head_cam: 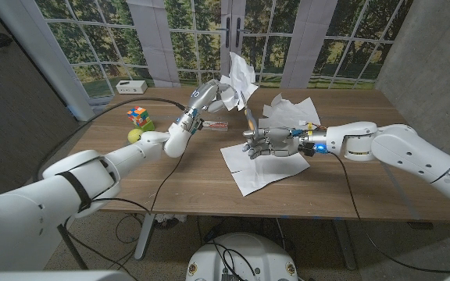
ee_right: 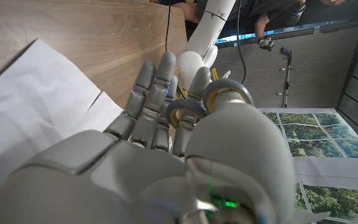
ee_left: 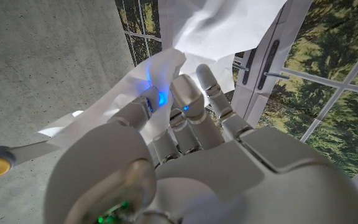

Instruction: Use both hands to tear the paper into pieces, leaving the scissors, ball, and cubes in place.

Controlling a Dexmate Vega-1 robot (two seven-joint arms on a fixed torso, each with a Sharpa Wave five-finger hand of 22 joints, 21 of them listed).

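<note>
Two hands | left hand (head_cam: 219, 97) holds up torn paper (head_cam: 241, 76) | right hand (head_cam: 266, 144) holding scissors, over table sheet (head_cam: 260, 168) | light, limp; grip edges

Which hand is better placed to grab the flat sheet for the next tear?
Probably the right hand: it sits at the flat sheet. The left hand already holds a raised torn piece.

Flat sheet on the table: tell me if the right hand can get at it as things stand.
Probably yes. The right hand hangs over the flat sheet, though holding scissors, with bare paper beside it. The left hand holds a torn piece up, out of the way.
</note>
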